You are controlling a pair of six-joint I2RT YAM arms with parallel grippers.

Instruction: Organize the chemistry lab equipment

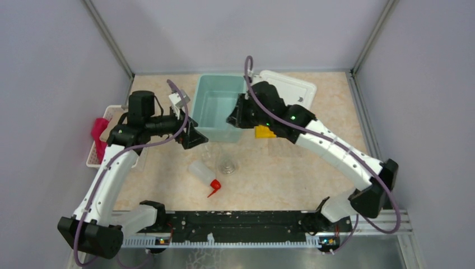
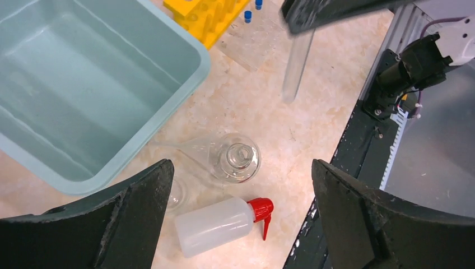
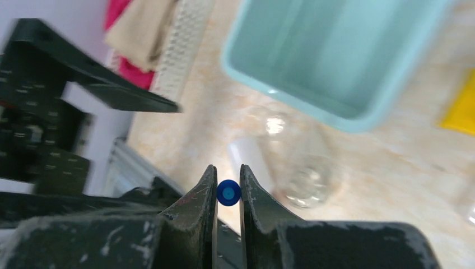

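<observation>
Right wrist view, item one: right gripper [image 3: 228,168], jaws drawn in on the blue cap of a blue-capped tube [image 3: 228,192], a pad on each side of the cap. The left wrist view shows the clear body of this tube hanging from those jaws, rounded end toward the table, off the surface and touching nothing else. Item two: left gripper [image 2: 241,163], jaws spread wide and holding nothing, hovering above the middle of the table just left of the tube. Item three: yellow tube rack [image 1: 264,132], on the table just right of the near right corner of the teal bin [image 1: 219,134]; more blue caps [image 2: 247,15] show just beside it. Item four: flask [image 2: 238,158], near of the bin in mid-table. Item five: squeeze bottle [image 2: 213,225], on its side, red spout pointing to the near side, just near of the flask. Step in hand, by judgement: one tube is lifted and due for the rack; flask and bottle are not yet dealt with. Next move calls for a short carry to the right, the tube brought plumb with its rounded end over a free hole, a slow straight descent, and release only once the hole guides it. The left gripper should stand clear.
</observation>
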